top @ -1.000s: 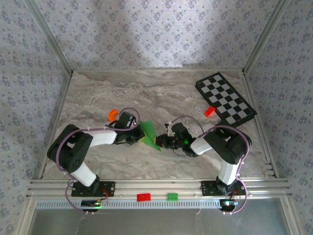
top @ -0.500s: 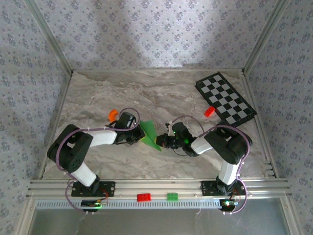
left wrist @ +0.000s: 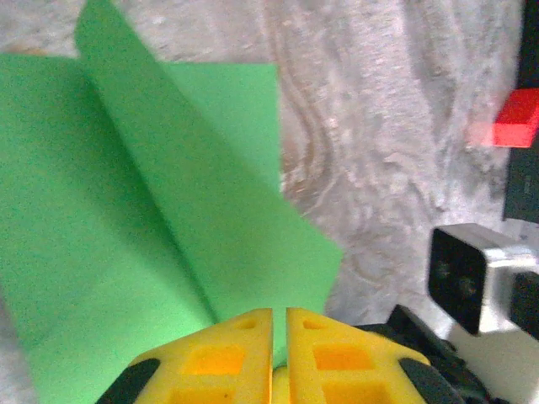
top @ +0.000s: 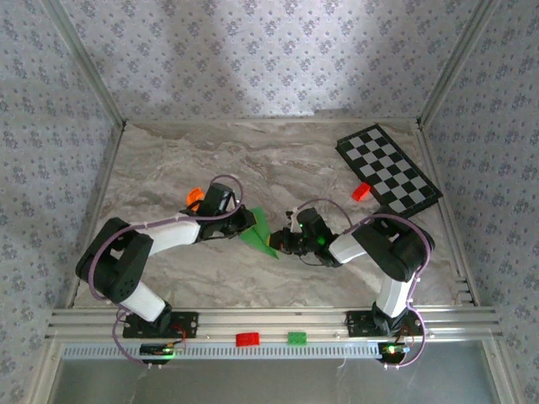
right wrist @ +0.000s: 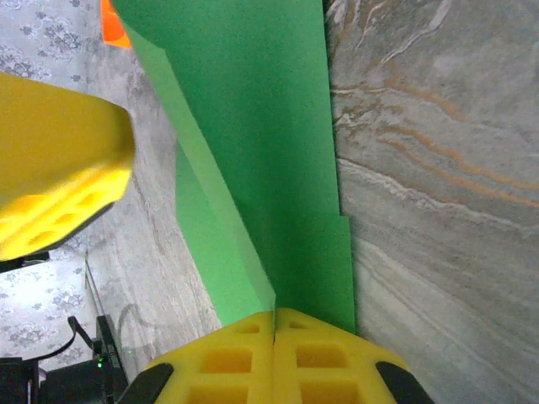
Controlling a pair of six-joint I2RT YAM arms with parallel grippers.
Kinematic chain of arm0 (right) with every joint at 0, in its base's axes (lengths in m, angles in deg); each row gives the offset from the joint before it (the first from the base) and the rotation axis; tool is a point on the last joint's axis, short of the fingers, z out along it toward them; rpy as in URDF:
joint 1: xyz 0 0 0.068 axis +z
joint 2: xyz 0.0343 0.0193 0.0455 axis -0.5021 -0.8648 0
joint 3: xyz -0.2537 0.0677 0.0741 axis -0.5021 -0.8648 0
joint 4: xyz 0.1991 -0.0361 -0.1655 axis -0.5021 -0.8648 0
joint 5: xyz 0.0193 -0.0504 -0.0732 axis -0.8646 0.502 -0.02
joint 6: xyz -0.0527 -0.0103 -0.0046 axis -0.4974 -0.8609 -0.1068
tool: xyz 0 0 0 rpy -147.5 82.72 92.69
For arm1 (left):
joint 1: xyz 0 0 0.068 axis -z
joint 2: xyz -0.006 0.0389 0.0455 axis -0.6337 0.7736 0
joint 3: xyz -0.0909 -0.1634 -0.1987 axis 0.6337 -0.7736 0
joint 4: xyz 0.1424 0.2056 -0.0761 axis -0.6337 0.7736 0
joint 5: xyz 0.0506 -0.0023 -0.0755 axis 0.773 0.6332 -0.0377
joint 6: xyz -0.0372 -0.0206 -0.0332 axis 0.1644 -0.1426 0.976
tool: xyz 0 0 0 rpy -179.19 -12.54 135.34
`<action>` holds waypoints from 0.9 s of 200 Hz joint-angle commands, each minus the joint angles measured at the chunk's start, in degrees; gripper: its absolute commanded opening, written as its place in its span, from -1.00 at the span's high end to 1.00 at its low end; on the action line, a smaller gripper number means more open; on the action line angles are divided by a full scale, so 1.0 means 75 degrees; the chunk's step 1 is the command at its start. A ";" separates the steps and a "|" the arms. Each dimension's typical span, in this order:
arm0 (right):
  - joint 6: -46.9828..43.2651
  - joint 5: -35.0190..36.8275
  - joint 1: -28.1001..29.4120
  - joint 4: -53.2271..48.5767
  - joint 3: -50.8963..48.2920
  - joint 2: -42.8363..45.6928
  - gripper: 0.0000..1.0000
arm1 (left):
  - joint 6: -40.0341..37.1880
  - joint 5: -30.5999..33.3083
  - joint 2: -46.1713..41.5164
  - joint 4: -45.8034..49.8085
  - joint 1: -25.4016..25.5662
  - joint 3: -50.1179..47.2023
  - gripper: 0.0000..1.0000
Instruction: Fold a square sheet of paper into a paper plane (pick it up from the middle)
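The paper plane, 1 piece of plain bright green paper part-folded into a point with a raised centre crease, sits on the marble table between the 2 arms, a little left of the middle; from the left wrist I count 2 sloping flaps meeting at that crease; the right gripper is clenched on its near end, the yellow fingers pressed flat together with the green paper running into them; the left gripper is at the plane's other side, its yellow fingers drawn to a thin slit just over the paper's edge, and I cannot tell whether they pinch any of it; around them I count 1 black-and-white checkered board at the far right, 2 red bricks, 1 beside the board and 1 on the front rail, 1 green brick on the rail too, and 1 orange piece behind the left wrist.
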 commanded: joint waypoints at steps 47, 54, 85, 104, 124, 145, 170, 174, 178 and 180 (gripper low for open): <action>0.0380 -0.0011 -0.0179 -0.0379 -0.0183 -0.0314 0.95 | 0.0297 -0.0644 0.0755 -0.1277 0.0034 0.0115 0.79; 0.0385 -0.0008 -0.0182 -0.0381 -0.0189 -0.0329 0.95 | 0.0344 -0.0582 0.0826 -0.1297 0.0034 0.0116 0.79; 0.0357 -0.0049 -0.0199 -0.0445 -0.0196 -0.0329 0.95 | 0.0519 -0.0202 0.1054 -0.1152 0.0027 0.0082 0.82; 0.0354 -0.0026 -0.0201 -0.0464 -0.0221 -0.0282 0.95 | 0.0527 -0.0091 0.1125 -0.1062 0.0022 0.0076 0.83; 0.0340 -0.0012 -0.0213 -0.0569 -0.0186 -0.0258 0.95 | 0.0495 -0.0016 0.1166 -0.0975 0.0012 0.0074 0.83; 0.0326 -0.0031 -0.0209 -0.0671 -0.0140 -0.0255 0.94 | 0.0459 -0.0005 0.1204 -0.0895 0.0023 0.0113 0.83; 0.0316 -0.0062 -0.0206 -0.0798 -0.0079 -0.0255 0.94 | 0.0457 0.0007 0.1235 -0.0891 0.0025 0.0114 0.83; 0.0311 -0.0061 -0.0212 -0.0837 -0.0069 -0.0245 0.94 | 0.0452 0.0004 0.1246 -0.0885 0.0022 0.0117 0.83; 0.0306 -0.0061 -0.0213 -0.0865 -0.0066 -0.0244 0.94 | 0.0449 -0.0004 0.1265 -0.0878 0.0022 0.0133 0.83; 0.0302 -0.0055 -0.0213 -0.0871 -0.0066 -0.0244 0.94 | 0.0451 -0.0005 0.1270 -0.0870 0.0031 0.0146 0.83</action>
